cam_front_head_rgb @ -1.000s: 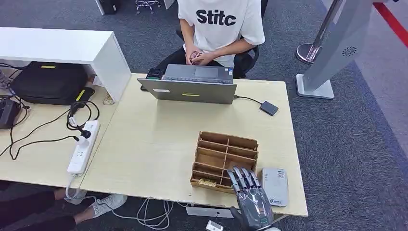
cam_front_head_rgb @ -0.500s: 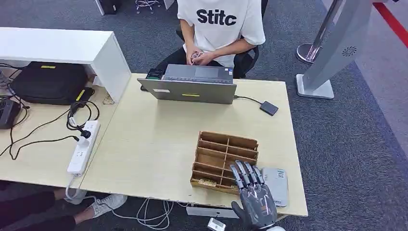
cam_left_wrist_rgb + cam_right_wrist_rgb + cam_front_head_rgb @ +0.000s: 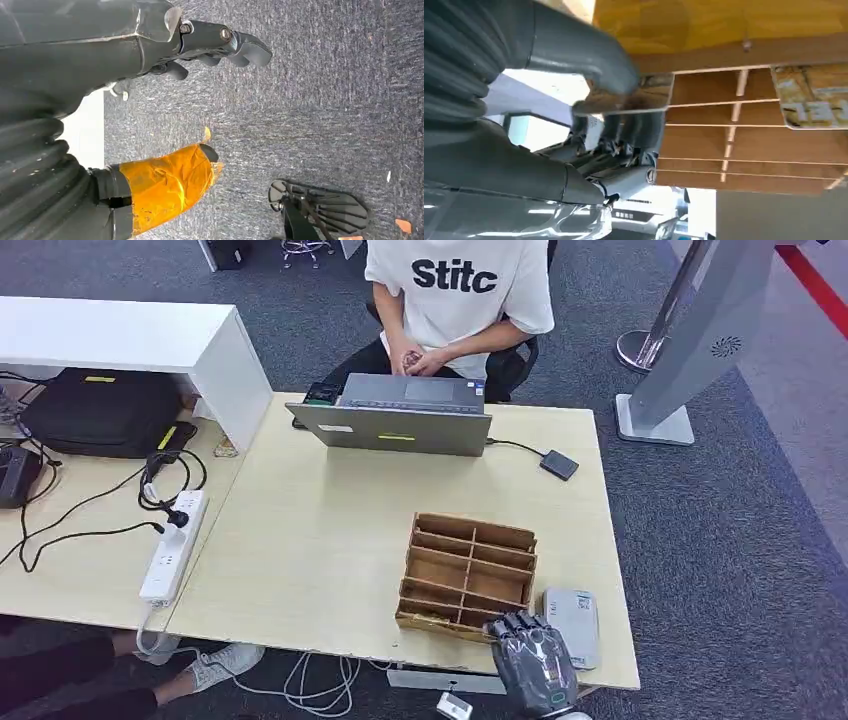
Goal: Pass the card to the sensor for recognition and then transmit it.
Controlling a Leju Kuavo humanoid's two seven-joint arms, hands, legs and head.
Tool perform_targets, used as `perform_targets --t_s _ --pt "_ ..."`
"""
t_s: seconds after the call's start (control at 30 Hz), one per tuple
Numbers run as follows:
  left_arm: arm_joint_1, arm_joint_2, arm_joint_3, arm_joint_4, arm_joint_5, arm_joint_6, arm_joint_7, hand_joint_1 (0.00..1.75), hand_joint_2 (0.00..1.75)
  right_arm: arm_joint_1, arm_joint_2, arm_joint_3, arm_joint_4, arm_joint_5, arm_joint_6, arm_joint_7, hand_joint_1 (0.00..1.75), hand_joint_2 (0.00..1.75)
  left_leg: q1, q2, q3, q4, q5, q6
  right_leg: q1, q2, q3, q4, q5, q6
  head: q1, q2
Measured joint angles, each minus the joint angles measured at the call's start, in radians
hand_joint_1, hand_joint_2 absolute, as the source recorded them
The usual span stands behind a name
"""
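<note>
Right hand pinching a card at the near corner of the wooden slot box

On the left, a power strip (image 3: 172,546) and a black bag (image 3: 105,410) sit on the side desk. The left hand (image 3: 220,47) hangs over grey carpet, fingers curled on nothing. On the pale wooden table (image 3: 310,540), a person (image 3: 455,300) sits behind a laptop (image 3: 395,425). The wooden card organizer (image 3: 467,575) stands near the front edge; the right hand (image 3: 533,660) clamps a card (image 3: 634,97) between thumb and fingers at its nearest slot, likely lifting it toward the grey card reader (image 3: 572,625) just beside.
</note>
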Motion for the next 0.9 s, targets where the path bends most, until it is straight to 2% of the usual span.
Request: perform_targets --t_s 0.03,0.13,0.2,0.27,0.37,0.43,0.53,0.83,0.9 --pt "0.0 0.0 0.0 0.0 0.0 0.0 0.0 0.0 1.75 -0.004 0.0 -0.002 0.004 0.003 -0.002 0.002 1.45 1.75 0.0 0.0 0.0 0.0 0.0 0.0 0.0 0.0 0.0 0.0 0.0 0.0 0.0 0.0" --pt "0.0 0.0 0.0 0.0 -0.004 0.0 0.0 0.0 1.75 -0.014 0.0 -0.005 0.017 0.016 -0.005 0.013 1.54 1.75 0.0 0.0 0.0 0.0 0.0 0.0 0.0 0.0 0.0 0.0 0.0 0.0 0.0 0.0" --pt "0.0 0.0 0.0 0.0 -0.006 0.0 0.001 0.0 1.75 -0.018 0.0 -0.007 0.024 0.019 -0.008 0.015 1.5 1.75 0.0 0.0 0.0 0.0 0.0 0.0 0.0 0.0 0.001 0.0 0.0 0.0 0.0 0.0" --pt "0.0 0.0 0.0 0.0 -0.006 -0.002 0.001 0.0 1.75 -0.021 0.0 -0.009 0.027 0.021 -0.02 0.016 1.69 1.75 0.0 0.0 0.0 0.0 0.0 0.0 0.0 0.0 0.001 0.0 0.0 0.0 0.0 0.0" --pt "0.0 0.0 0.0 0.0 -0.008 -0.002 0.001 0.0 1.75 -0.023 0.0 -0.011 0.027 0.021 -0.045 0.019 1.75 1.75 0.0 0.0 0.0 0.0 0.0 0.0 0.0 0.0 0.001 0.0 0.0 0.0 0.0 0.0" --pt "0.0 0.0 0.0 0.0 -0.011 -0.003 0.001 0.0 1.75 -0.021 -0.002 -0.012 0.011 0.021 -0.069 0.024 1.71 1.75 0.0 0.0 0.0 0.0 0.0 0.0 0.0 0.0 0.001 0.0 0.0 0.0 0.0 0.0" --pt "0.0 0.0 0.0 0.0 -0.015 -0.003 0.001 0.0 1.75 -0.02 -0.009 -0.013 -0.039 0.021 -0.088 0.026 1.75 1.75 0.0 0.0 0.0 0.0 0.0 0.0 0.0 0.0 0.0 0.0 0.0 0.0 0.0 0.0" --pt "0.0 0.001 0.0 0.0 -0.028 -0.012 0.0 0.0 1.75 -0.014 -0.01 -0.034 -0.24 0.017 -0.157 -0.058 1.75 1.75 0.0 0.0 0.0 0.0 0.0 0.0 0.0 0.0 0.0 0.0 0.0 0.0 0.0 0.0" --pt "0.0 0.001 0.0 0.0 -0.029 -0.014 0.001 0.0 1.75 -0.011 -0.01 -0.033 -0.29 -0.061 -0.156 -0.106 1.71 1.75 0.0 0.0 0.0 0.0 0.0 0.0 0.0 0.0 0.0 0.0 0.0 0.0 0.0 0.0"
